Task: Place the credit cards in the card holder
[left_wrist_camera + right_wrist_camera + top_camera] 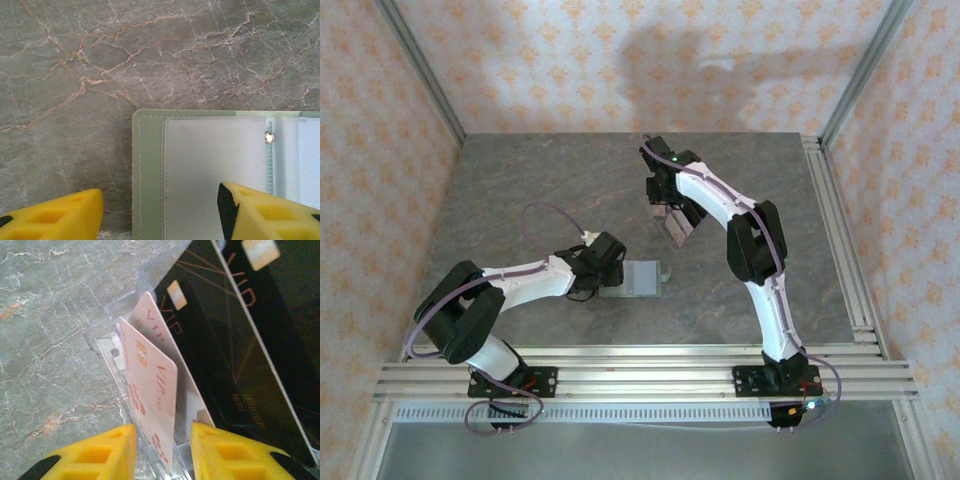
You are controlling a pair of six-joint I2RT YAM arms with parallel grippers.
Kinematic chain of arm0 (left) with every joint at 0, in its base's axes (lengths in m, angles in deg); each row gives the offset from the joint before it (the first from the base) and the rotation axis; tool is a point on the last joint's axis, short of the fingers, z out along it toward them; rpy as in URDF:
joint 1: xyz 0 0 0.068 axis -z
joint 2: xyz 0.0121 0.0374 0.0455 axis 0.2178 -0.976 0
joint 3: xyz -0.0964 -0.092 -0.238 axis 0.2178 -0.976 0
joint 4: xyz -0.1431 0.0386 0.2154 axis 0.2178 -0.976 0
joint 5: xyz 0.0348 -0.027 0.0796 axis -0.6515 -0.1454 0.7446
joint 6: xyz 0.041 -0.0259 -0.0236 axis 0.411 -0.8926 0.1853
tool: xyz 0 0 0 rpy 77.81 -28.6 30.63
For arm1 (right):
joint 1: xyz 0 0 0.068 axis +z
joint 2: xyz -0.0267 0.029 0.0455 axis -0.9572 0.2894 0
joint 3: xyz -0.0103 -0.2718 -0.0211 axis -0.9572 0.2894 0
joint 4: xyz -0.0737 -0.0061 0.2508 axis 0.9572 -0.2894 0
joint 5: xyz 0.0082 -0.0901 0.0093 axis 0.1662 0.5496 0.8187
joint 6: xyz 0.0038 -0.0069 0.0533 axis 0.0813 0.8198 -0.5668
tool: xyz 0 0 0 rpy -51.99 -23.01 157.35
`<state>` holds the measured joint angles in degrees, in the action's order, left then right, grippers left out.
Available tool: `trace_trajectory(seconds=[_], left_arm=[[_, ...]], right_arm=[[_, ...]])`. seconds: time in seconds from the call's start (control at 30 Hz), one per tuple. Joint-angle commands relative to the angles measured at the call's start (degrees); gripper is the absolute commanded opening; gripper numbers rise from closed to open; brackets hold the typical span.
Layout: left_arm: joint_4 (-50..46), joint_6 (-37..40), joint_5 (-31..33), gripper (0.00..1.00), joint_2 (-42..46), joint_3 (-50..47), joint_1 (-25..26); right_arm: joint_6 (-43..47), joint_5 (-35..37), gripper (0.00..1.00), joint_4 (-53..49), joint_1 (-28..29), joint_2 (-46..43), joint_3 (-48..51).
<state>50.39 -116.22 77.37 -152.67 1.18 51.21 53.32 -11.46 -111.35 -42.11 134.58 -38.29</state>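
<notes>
Marble tabletop — pink card between right jaws

The setting is a laboratory-type robot test cell. The left arm and the right arm, both white and black, are bolted to aluminium rails at the near edge of a table with a grey stone-pattern top. Aluminium frame posts rise at the table corners and border wall panels covered in pale paper with an orange motif. Cables run exposed along the arms. A perforated strip lies below the rails.
</notes>
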Motion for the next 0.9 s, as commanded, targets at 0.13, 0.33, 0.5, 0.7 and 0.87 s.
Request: trace_trajectory(seconds=[0.13, 0.33, 0.5, 0.7, 0.87], left_arm=[[0.7, 0.1, 2.2, 0.63, 1.1, -1.1, 0.3], [1.0, -0.1, 2.1, 0.63, 1.0, -1.1, 0.3], [1.3, -0.2, 2.0, 0.63, 0.8, -1.2, 0.3], [1.7, -0.3, 1.9, 0.63, 0.6, -1.2, 0.4], [1.7, -0.3, 1.8, 0.63, 0.4, -1.3, 0.4]], right_arm=[[0.6, 1.5, 0.33, -4.2, -0.3, 3.9, -5.1], [0.7, 0.7, 0.25, -4.2, -0.3, 4.7, -6.2], [1.1, 0.7, 0.24, -4.6, -0.3, 5.1, -6.8], [1.2, 1.1, 0.19, -4.5, -0.2, 5.3, -7.2], [1.6, 1.1, 0.12, -5.3, -0.3, 5.8, -8.4]])
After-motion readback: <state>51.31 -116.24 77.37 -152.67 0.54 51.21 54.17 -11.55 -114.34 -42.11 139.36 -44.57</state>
